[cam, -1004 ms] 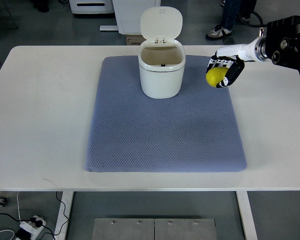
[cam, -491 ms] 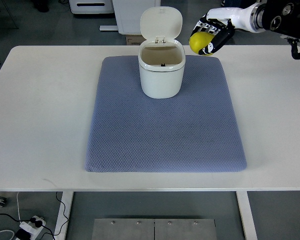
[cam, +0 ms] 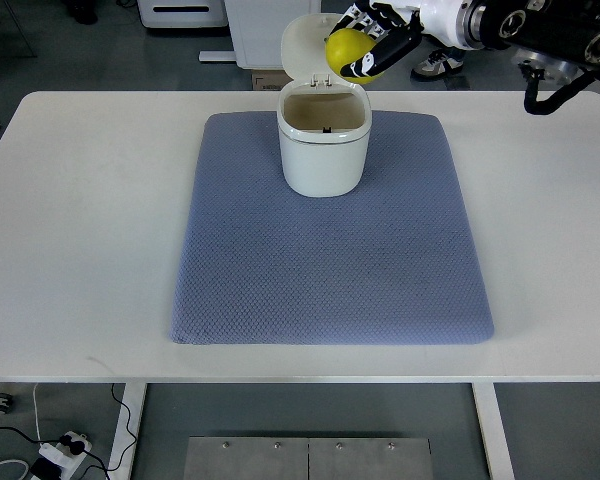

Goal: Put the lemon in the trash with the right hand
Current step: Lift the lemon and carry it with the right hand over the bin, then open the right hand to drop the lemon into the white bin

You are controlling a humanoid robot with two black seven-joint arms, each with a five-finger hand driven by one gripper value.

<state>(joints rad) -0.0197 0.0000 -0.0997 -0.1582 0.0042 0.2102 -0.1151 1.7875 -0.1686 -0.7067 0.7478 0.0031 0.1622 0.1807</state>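
Yellow lemon (cam: 348,48) is sitting clasped in the curled right hand (cam: 372,42), hanging just right and far of the open bin (cam: 323,150), its mouth lying near-left.

We see the right hand (cam: 372,38) with black-and-white fingers (cam: 365,68) – a white wrist section follows, then a bulky black forearm (cam: 545,25) with round recesses and a black cable loop, beside the trash can (cam: 323,140).
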